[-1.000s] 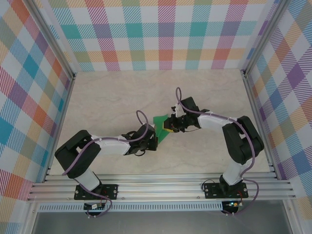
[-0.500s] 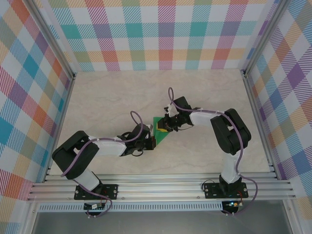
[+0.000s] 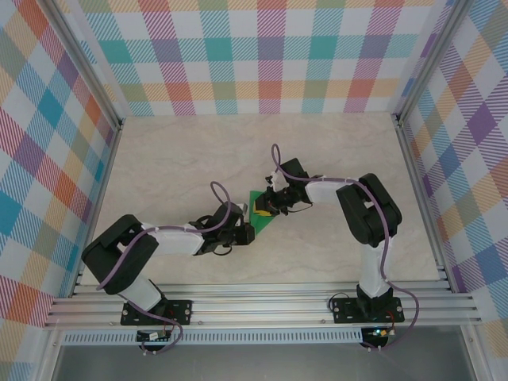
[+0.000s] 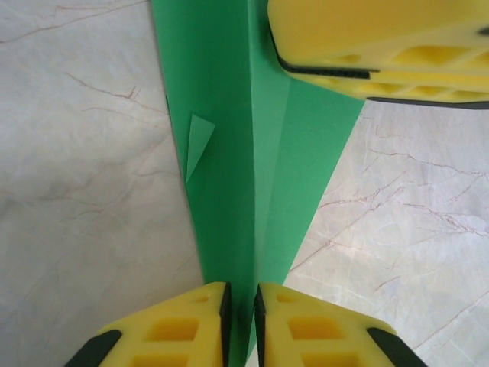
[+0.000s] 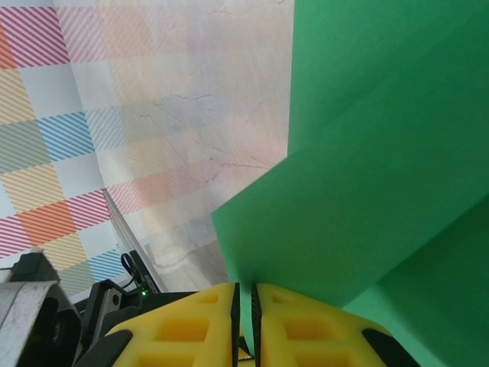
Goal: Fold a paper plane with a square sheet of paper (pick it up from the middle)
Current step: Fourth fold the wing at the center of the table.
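Observation:
The square sheet of paper point(image 3: 259, 211) is bright green and folded into a pointed shape with a long centre crease, at the middle of the table. In the left wrist view the sheet of paper point(image 4: 221, 115) runs away from my left gripper point(image 4: 242, 321). Its jaws stand a narrow slit apart, with the crease in the gap. My left gripper point(image 3: 247, 230) is at the paper's near end. My right gripper point(image 3: 268, 208) is at the far side, shut on an edge of the sheet of paper point(image 5: 367, 153). Its yellow fingers point(image 4: 367, 38) rest over the paper.
The marble-patterned table point(image 3: 175, 159) spreads out around the paper on all sides. Checked walls point(image 3: 262, 55) and metal frame posts point(image 3: 417, 190) box it in. Both arm bases stand on the rail point(image 3: 262, 305) at the near edge.
The right arm has folded in and swung left, its gripper staying on the paper. The left arm has edged slightly left. The paper has barely moved.

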Action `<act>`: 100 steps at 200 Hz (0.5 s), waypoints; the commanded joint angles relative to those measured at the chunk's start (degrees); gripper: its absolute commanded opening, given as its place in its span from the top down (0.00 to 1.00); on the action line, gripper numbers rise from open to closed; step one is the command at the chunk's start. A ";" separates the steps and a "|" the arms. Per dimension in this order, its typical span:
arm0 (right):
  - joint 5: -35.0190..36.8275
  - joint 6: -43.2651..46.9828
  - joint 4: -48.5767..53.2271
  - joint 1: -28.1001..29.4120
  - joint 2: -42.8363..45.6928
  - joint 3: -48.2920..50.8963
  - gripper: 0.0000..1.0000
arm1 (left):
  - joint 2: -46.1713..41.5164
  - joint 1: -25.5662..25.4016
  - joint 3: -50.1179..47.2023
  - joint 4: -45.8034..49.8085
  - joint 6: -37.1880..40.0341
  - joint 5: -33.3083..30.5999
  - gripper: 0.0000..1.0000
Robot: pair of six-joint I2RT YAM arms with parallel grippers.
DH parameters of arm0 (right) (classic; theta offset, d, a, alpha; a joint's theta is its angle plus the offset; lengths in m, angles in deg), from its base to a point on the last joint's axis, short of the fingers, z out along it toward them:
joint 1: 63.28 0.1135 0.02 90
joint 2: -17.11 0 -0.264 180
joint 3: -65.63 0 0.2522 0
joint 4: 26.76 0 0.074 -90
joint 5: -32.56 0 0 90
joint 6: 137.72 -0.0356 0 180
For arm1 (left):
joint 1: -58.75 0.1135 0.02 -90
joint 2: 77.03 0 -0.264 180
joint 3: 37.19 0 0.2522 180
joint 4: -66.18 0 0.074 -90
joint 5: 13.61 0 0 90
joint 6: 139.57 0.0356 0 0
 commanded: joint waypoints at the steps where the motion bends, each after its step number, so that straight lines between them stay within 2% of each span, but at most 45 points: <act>1: -0.38 0.60 -0.09 0.31 -1.23 -1.17 0.86 | -2.53 0.79 -0.80 2.45 -0.43 0.65 0.77; 39: 0.02 1.02 0.68 0.30 -1.50 -1.34 0.86 | -4.09 0.79 -0.28 2.96 -0.21 1.30 0.76; 57: -0.02 1.09 0.81 0.29 -1.57 -1.51 0.86 | -3.28 0.75 0.16 3.16 0.01 1.60 0.81; 100: 0.03 1.10 1.02 0.30 -1.79 -1.87 0.86 | -1.39 0.74 0.91 5.01 -0.25 0.13 0.82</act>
